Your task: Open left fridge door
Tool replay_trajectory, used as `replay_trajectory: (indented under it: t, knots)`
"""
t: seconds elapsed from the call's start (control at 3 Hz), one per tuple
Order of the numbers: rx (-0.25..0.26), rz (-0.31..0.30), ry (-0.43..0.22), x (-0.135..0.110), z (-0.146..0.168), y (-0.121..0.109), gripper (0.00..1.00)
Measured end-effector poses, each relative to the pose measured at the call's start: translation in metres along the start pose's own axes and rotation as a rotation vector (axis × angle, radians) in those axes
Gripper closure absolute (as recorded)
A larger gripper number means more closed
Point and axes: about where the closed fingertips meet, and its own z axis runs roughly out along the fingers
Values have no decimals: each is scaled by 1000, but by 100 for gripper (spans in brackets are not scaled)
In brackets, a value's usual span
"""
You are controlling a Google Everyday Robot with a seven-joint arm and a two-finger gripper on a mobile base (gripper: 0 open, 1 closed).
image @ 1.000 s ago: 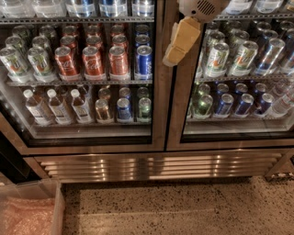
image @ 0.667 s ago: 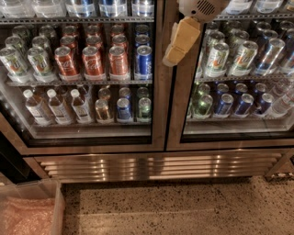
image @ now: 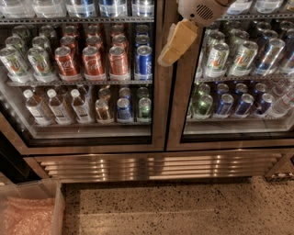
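1. Tan gripper point(image: 172, 51) on a white arm point(image: 198, 10), cut off by the top edge, hangs before the seam between the doors; spread or closed, I cannot tell.
2. Tall glass-paned, steel-framed left fridge door point(image: 158, 114) sits flush at left, its top cropped.

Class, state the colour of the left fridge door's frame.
Bronze-brown on the left fridge door, camera view; the gripper hangs by the central seam.

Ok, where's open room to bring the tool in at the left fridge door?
The tool hangs high by the left fridge door, at its right frame. Bare: that frame below it, and the speckled floor right of the plastic bin. Crowded: the can shelves behind the glass.
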Motion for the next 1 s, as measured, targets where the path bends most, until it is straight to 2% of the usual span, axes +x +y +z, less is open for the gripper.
replay_trajectory:
  t: [0.67, 1.0]
  knots:
    - [-41, 0, -23, -2, 6, 10, 0]
    - [-41, 0, -23, -2, 6, 10, 18]
